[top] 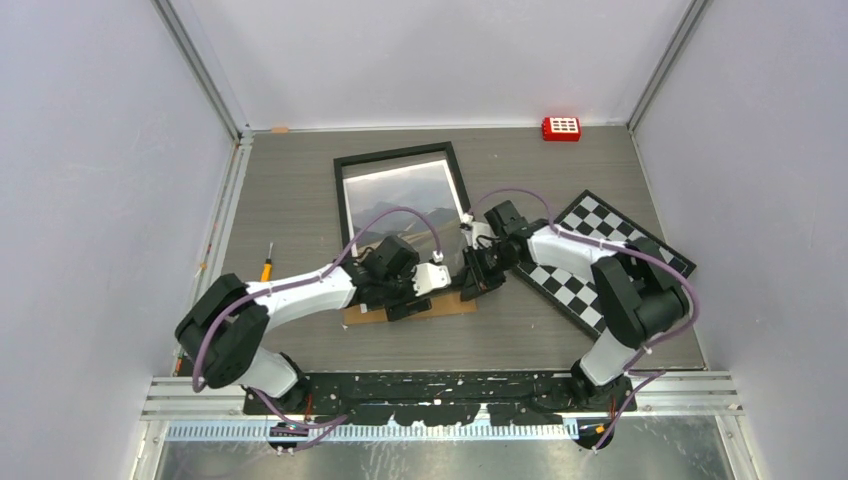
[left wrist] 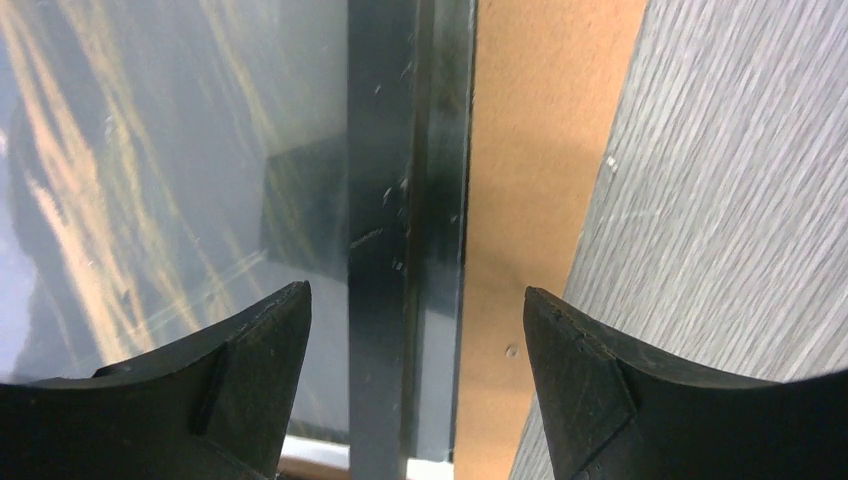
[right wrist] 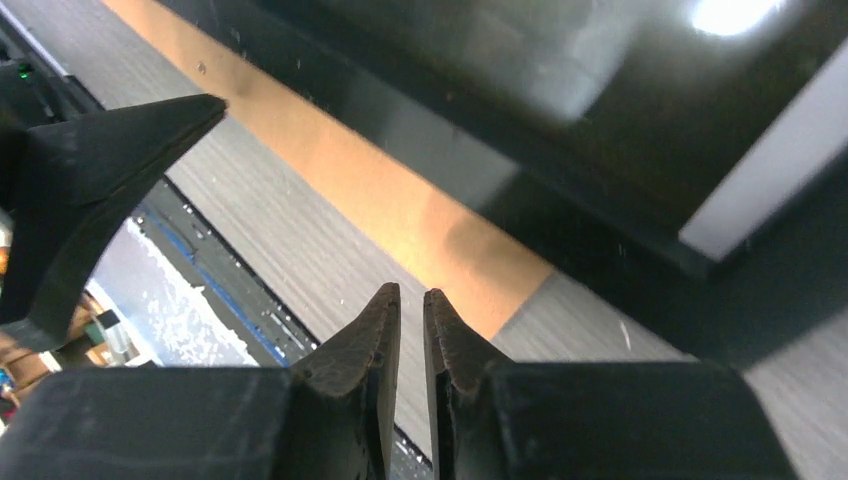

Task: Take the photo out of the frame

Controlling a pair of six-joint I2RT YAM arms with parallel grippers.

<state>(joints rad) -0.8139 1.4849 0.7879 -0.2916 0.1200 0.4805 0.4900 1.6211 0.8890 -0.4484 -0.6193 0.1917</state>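
The black frame lies face up mid-table, and the photo shows through its glass. A brown backing board sticks out under its near edge. My left gripper is open. In the left wrist view its fingers straddle the frame's near bar, with the photo on the left and the board on the right. My right gripper is shut and empty by the frame's near right corner. In the right wrist view it hovers over the table beside the board and frame.
A black-and-white checkerboard lies at the right under the right arm. A red block sits at the back wall. A screwdriver lies at the left. The left gripper's finger shows close beside the right one.
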